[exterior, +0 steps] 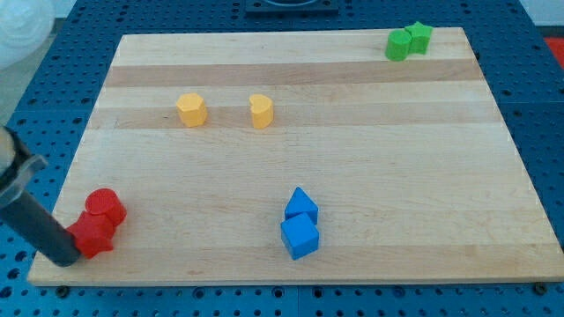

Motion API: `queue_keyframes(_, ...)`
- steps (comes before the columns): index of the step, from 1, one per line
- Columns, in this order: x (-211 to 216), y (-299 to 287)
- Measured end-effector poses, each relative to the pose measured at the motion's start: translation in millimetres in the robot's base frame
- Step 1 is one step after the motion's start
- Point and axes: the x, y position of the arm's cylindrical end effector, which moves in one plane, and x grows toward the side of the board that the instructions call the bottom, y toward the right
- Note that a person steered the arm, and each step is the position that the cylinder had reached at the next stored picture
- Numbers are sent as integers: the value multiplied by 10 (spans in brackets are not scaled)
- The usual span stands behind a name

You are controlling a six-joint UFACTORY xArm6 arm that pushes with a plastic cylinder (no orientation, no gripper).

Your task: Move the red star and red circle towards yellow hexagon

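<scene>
The red circle (107,206) and the red star (93,235) sit touching at the board's bottom left corner, the star below and left of the circle. The yellow hexagon (191,109) stands in the upper left part of the board. My rod comes in from the view's left edge, and my tip (67,259) rests just left of the red star, at or very near its lower left side.
A yellow heart (261,112) stands right of the hexagon. A blue triangle-like block (301,205) and a blue cube (300,237) touch at bottom centre. Two green blocks (408,40) sit at the top right corner. The wooden board (370,141) lies on a blue pegboard.
</scene>
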Motion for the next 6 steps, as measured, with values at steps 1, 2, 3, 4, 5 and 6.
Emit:
queue_keyframes(1,-40,187)
queue_keyframes(2,-203,328)
queue_keyframes(3,-446,480)
queue_keyframes(4,-680,602)
queue_keyframes(5,-911,689)
queue_keyframes(6,-1062,731)
